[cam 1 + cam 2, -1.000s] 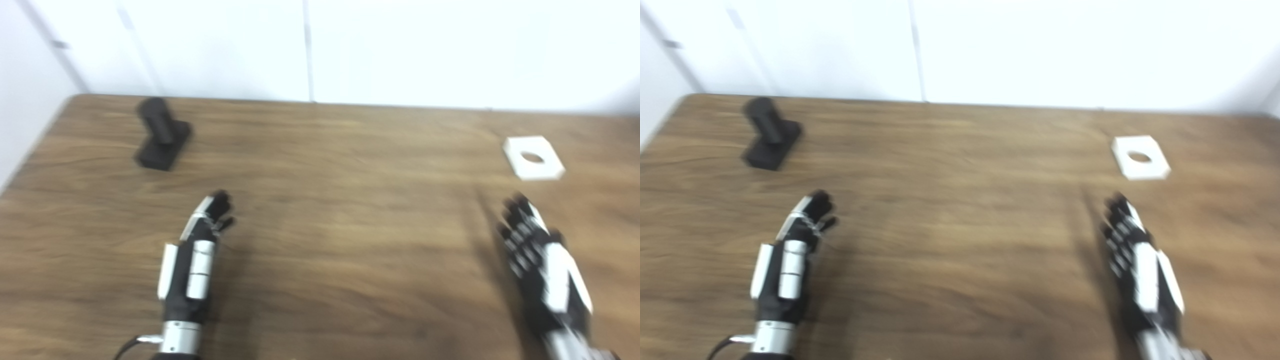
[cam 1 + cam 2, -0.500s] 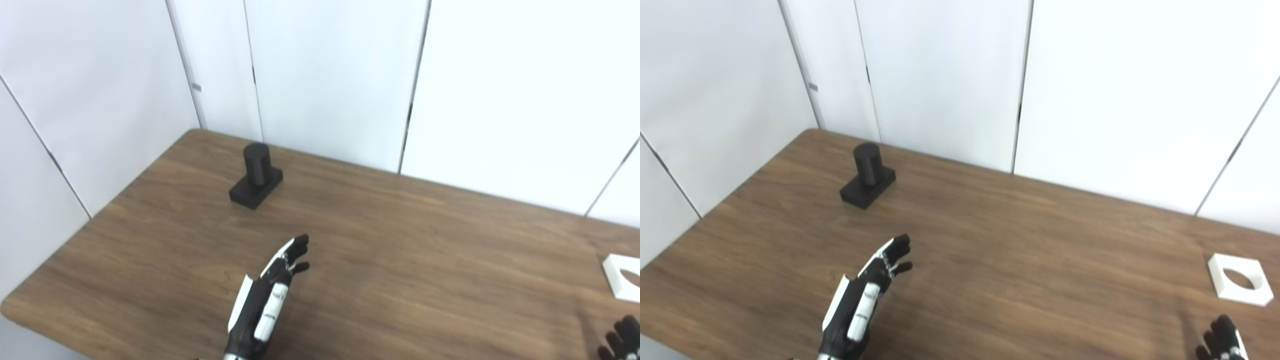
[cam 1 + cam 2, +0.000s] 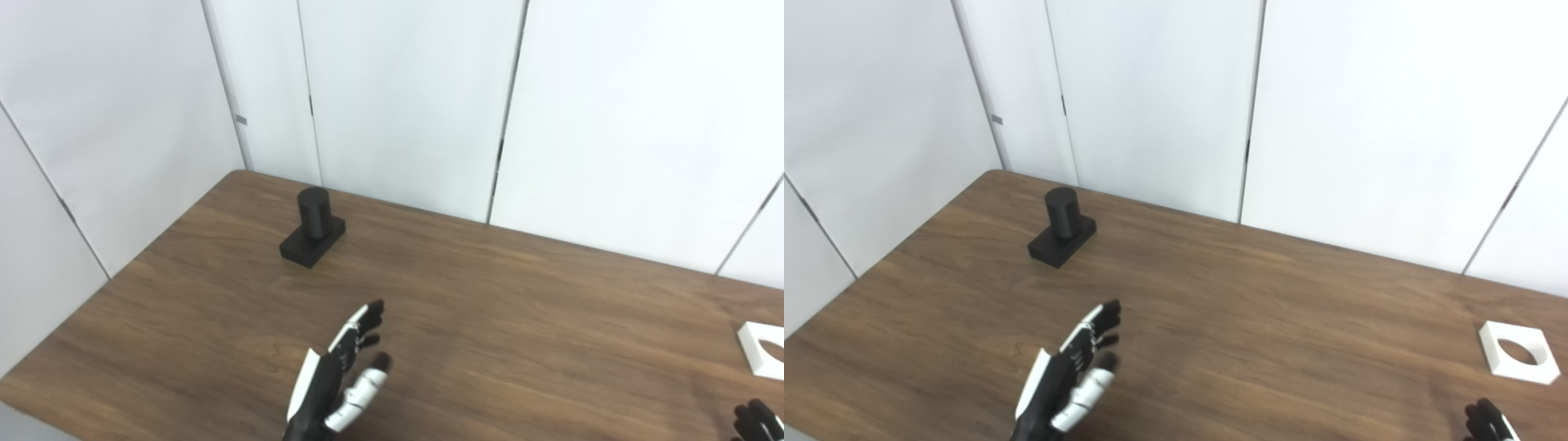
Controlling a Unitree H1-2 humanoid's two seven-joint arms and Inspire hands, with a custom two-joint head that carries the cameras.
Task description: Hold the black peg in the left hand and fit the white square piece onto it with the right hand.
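The black peg [image 3: 313,225] stands upright on the tabletop [image 3: 490,318], well beyond and left of the empty, spread-fingered left hand [image 3: 340,376], its nearer hand.

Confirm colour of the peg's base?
Black, same as the peg; base shows best in right eye view.

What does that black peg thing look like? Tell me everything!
The black peg is matte black all over, maybe plastic. It has two parts: a short round post with a flat top, standing upright on a flat rectangular base. It sits on the brown wooden table near the far left corner, close to the white wall. Nothing touches it but the table; the left hand is well short of it.
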